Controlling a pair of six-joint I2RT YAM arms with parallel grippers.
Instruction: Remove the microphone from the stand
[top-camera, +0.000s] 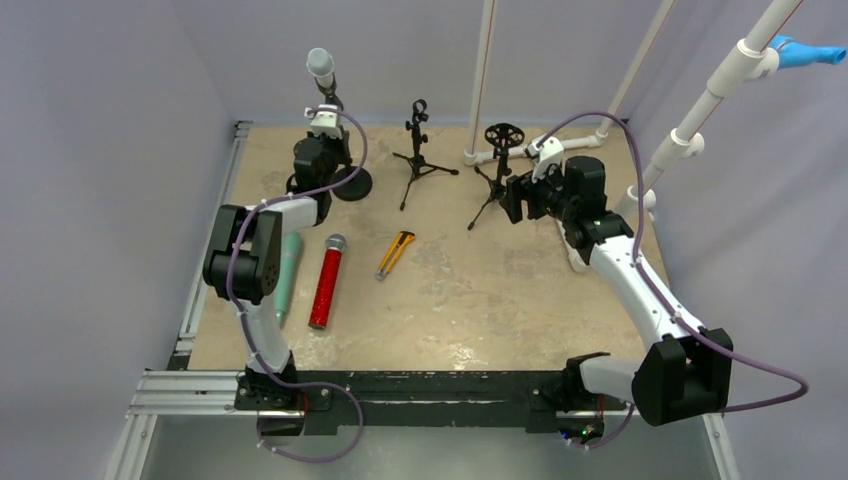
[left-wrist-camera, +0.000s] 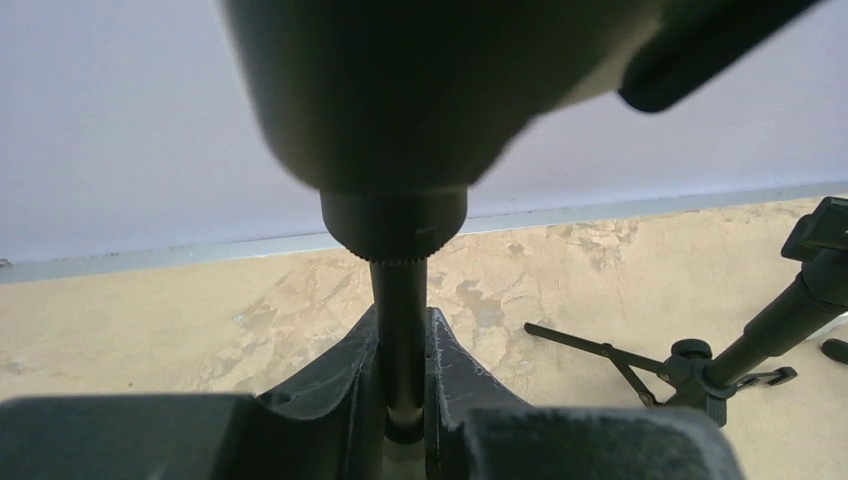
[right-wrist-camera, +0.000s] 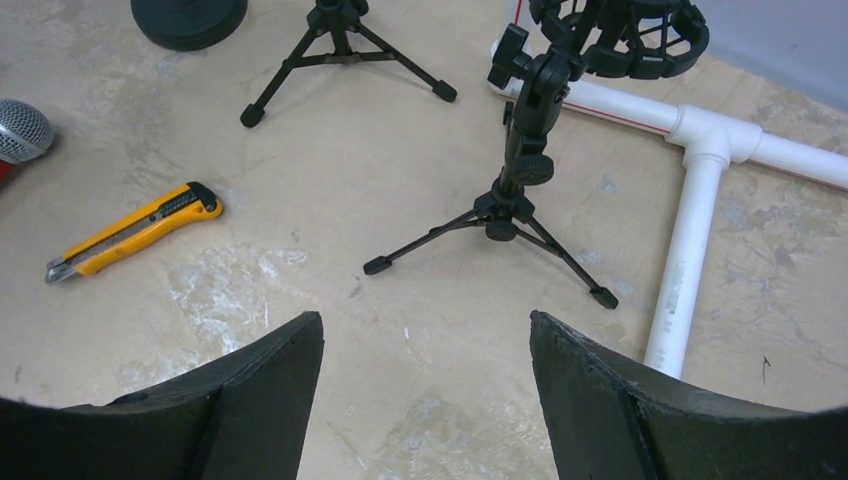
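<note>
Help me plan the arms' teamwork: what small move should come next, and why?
Probably swing the right gripper, open beside the shock-mount tripod, leftward toward the microphone: the left gripper clamps the stand pole beneath it, bracing the stand.

left tool (left-wrist-camera: 402, 360) pinched narrow, arm stretched forward; right tool (right-wrist-camera: 425, 330) spread wide.

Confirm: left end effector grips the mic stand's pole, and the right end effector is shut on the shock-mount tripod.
Wrong on the right: the right end effector is open, the shock-mount tripod ahead of it, per the right wrist view. The left end effector does grip the pole.
</note>
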